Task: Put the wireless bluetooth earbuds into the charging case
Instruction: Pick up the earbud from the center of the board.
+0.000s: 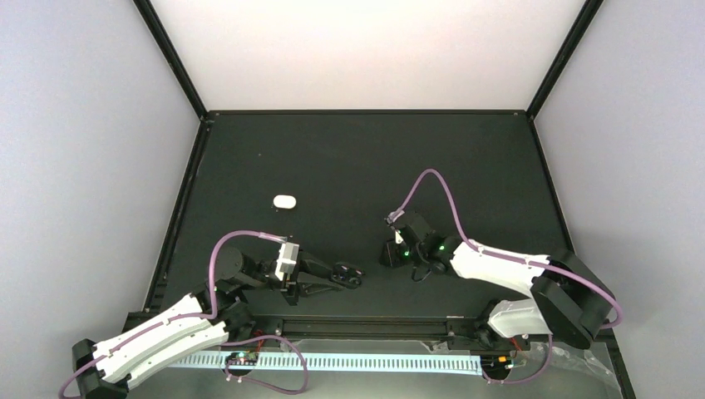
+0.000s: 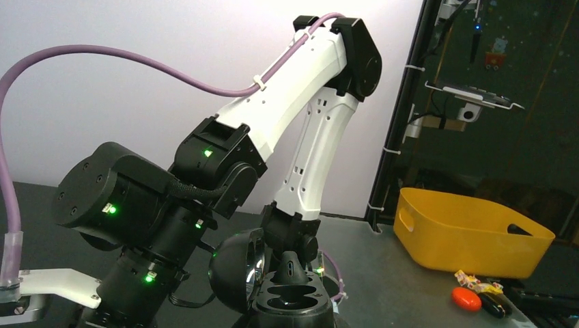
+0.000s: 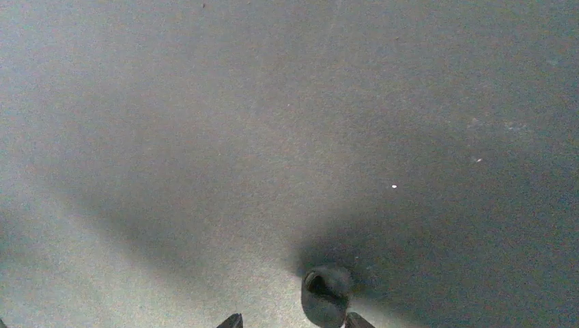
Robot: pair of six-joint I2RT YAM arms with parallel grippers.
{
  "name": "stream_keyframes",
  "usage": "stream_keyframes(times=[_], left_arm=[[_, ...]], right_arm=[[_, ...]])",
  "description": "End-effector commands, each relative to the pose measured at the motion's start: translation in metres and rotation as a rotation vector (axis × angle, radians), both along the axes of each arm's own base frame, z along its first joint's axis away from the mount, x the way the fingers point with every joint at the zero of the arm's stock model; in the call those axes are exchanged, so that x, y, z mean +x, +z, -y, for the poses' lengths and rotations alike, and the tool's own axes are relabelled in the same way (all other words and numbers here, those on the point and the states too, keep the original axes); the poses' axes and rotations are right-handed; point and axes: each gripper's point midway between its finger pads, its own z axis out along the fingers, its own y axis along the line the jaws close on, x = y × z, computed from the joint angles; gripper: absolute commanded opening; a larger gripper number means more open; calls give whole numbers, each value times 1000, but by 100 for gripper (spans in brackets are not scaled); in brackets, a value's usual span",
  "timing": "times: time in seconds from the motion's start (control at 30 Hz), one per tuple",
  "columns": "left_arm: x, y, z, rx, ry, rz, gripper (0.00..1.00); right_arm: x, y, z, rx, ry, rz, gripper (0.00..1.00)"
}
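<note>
Nearest the bases, a glossy black oval charging case (image 2: 292, 301) is held in the left gripper (image 1: 347, 275). Its jaws are judged to be closed on the case, though the fingers themselves are hidden. The lid (image 2: 237, 272) is swung open towards 9 o'clock in the left wrist view, and one well is seen empty, while a black earbud stands up out of the far one. At about 2 o'clock from that case in the top view, the right gripper (image 3: 293, 320) is pointed down at the dark matte bench (image 3: 205, 137), its jaws spread wide. A small black rounded earbud (image 3: 326, 295) lies on the bench between the tips, at roughly 2 o'clock from their midpoint and closer to the right-hand tip. Its long axis runs roughly 12 to 6 in that view. The right arm is therefore judged the nearer for the pick. Farther off, at about 11 o'clock from the left gripper, a closed white pebble-shaped case (image 1: 284, 201) rests well apart.
</note>
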Motion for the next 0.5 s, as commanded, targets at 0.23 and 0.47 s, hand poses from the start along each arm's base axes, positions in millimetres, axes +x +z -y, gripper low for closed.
stream_keyframes(times=[0.23, 0.47], left_arm=[[-3, 22, -5, -49, 11, 44, 2], [-2, 21, -5, -46, 11, 43, 2]], right_arm=[[4, 12, -20, -15, 82, 33, 38], [5, 1, -31, -19, 99, -3, 38]])
